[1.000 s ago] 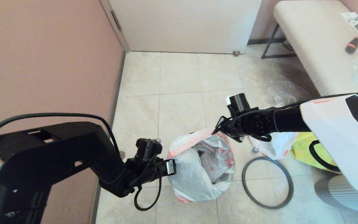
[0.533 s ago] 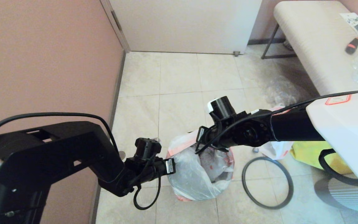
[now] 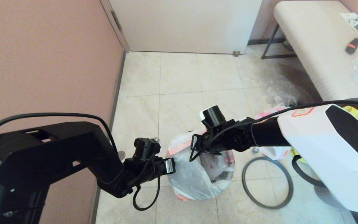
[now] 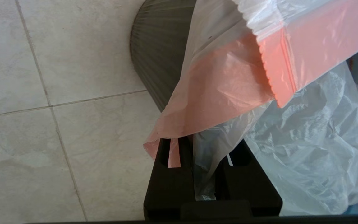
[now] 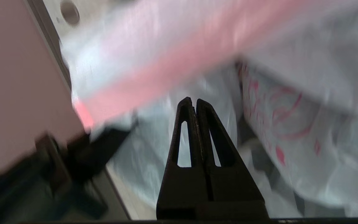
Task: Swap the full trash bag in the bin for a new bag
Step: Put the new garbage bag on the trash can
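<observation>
The new bag (image 3: 194, 177), white with a pink edge and red print, lines the black bin (image 4: 154, 56), its mouth open upward. At the bin's left side my left gripper (image 3: 170, 166) is shut on the new bag's edge; a fold of white film (image 4: 228, 87) is pinched between the fingers, near the left gripper's tips (image 4: 204, 146). My right gripper (image 3: 195, 147) hangs over the far side of the bag's mouth, shut and empty. Its closed tips (image 5: 194, 101) point into the bag's printed inside (image 5: 278, 102). The full trash bag (image 3: 275, 151) lies on the floor to the right, mostly hidden behind my right arm.
The grey hoop rim (image 3: 267, 182) lies flat on the tiles right of the bin. A yellow tote (image 3: 357, 113) sits behind my right forearm. A clear plastic bag (image 3: 280, 90) lies by the bench (image 3: 315, 40). The pink wall (image 3: 42, 62) runs close on the left.
My right arm has swung left, from above the hoop to over the bag's mouth. The left gripper has kept its hold and place.
</observation>
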Tool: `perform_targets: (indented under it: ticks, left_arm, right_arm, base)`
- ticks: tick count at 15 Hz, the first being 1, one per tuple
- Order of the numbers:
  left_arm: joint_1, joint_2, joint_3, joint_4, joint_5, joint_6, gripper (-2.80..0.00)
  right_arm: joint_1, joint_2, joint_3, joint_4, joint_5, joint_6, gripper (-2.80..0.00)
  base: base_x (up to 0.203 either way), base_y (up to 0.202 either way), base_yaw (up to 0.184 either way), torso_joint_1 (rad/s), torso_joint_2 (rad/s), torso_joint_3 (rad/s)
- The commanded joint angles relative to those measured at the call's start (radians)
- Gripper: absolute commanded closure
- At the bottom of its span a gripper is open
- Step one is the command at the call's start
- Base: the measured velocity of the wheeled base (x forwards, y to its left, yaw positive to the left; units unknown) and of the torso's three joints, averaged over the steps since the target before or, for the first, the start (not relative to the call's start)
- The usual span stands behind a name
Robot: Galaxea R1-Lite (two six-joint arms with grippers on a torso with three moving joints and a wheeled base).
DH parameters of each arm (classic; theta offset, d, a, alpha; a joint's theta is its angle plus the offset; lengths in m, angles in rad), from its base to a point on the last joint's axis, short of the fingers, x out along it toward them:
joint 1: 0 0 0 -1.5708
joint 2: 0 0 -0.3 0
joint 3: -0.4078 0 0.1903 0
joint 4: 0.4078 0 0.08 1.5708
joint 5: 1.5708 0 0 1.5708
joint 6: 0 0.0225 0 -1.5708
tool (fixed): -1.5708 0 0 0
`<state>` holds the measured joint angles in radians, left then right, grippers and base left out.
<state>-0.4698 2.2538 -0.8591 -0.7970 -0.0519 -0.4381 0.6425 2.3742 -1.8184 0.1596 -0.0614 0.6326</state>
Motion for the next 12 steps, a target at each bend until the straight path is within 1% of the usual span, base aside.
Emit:
perform_targets:
  ticks: [1, 4, 12]
  left_arm:
    - [-0.002, -0.002, 0.003, -0.005, -0.002, -0.002, 0.00]
    - [-0.004, -0.008, 0.010, -0.007, -0.004, -0.002, 0.00]
    - [-0.010, -0.011, 0.018, -0.005, -0.013, 0.001, 0.00]
  right_arm:
    - [0.001, 0.050, -0.058, 0.003, 0.000, 0.002, 0.00]
    - [0.005, 0.089, -0.142, -0.002, 0.000, 0.003, 0.00]
    - [0.028, 0.026, -0.141, -0.005, -0.003, 0.009, 0.00]
  base:
    - [0.000, 0.000, 0.000, 0.000, 0.00, 0.000]
    - [0.000, 0.000, 0.000, 0.000, 0.00, 0.000]
    - [0.000, 0.000, 0.000, 0.000, 0.00, 0.000]
